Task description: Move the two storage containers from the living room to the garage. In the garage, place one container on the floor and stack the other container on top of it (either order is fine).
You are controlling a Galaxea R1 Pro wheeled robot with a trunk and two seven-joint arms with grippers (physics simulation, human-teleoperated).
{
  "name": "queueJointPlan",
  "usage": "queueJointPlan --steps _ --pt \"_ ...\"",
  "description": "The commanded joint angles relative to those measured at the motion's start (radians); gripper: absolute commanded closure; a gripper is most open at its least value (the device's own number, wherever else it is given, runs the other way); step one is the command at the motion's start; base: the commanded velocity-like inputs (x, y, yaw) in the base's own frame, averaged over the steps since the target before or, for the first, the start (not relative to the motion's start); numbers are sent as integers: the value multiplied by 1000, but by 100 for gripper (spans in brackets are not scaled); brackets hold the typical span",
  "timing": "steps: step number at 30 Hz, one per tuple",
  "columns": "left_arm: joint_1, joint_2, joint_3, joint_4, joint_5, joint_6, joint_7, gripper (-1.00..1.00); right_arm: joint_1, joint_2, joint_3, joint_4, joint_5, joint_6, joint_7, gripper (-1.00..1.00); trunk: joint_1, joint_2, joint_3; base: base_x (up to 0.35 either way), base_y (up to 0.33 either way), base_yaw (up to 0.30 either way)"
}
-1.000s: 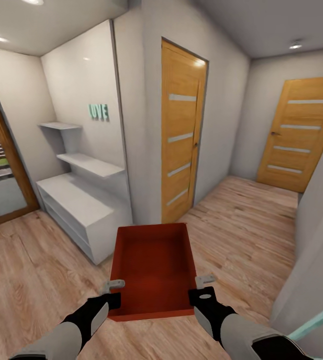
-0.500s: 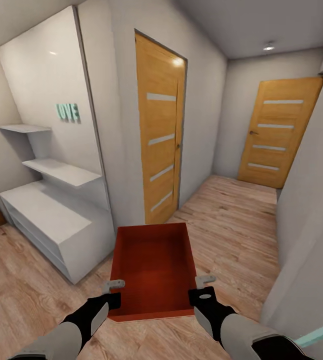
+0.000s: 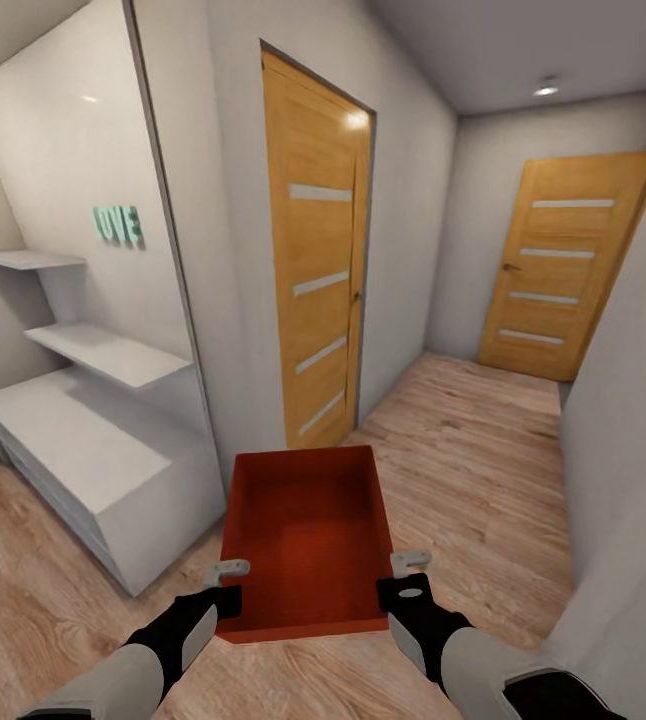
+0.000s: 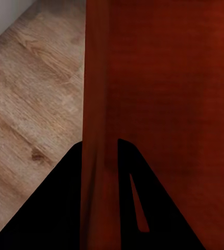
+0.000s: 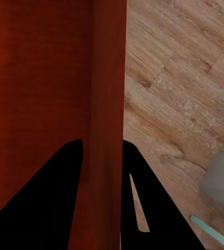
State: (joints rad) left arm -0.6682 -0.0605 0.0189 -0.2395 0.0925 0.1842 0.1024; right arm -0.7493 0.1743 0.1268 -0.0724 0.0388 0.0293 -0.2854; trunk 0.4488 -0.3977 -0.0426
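A red-orange rectangular storage container (image 3: 306, 540) is held level between the left gripper (image 3: 229, 584) and the right gripper (image 3: 406, 575), each clamped on a side wall, above light wood-plank flooring (image 3: 473, 450), facing two orange wooden doors (image 3: 318, 270) and white shelving (image 3: 93, 440).

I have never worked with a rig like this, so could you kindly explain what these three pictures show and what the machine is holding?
It is a simulated wheeled robot with two arms. The large picture comes from its head camera, looking down over both arms. Its left gripper and right gripper each clamp a side wall of one red container, carried above a wood floor in a hallway with two orange doors. The two close pictures come from wrist cameras: dark fingers straddle the container's wall; likewise on the right.
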Motion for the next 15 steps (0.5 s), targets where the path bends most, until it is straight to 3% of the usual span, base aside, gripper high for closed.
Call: queueJointPlan --steps 1,15 --pt "-1 51 12 -21 12 6 8 100 -1 0 -19 4 -7 3 -12 100 1 -2 -2 322 0 0" --pt "-1 51 12 -21 12 6 8 100 -1 0 -19 4 -7 1 -11 100 1 -2 -2 322 0 -4"
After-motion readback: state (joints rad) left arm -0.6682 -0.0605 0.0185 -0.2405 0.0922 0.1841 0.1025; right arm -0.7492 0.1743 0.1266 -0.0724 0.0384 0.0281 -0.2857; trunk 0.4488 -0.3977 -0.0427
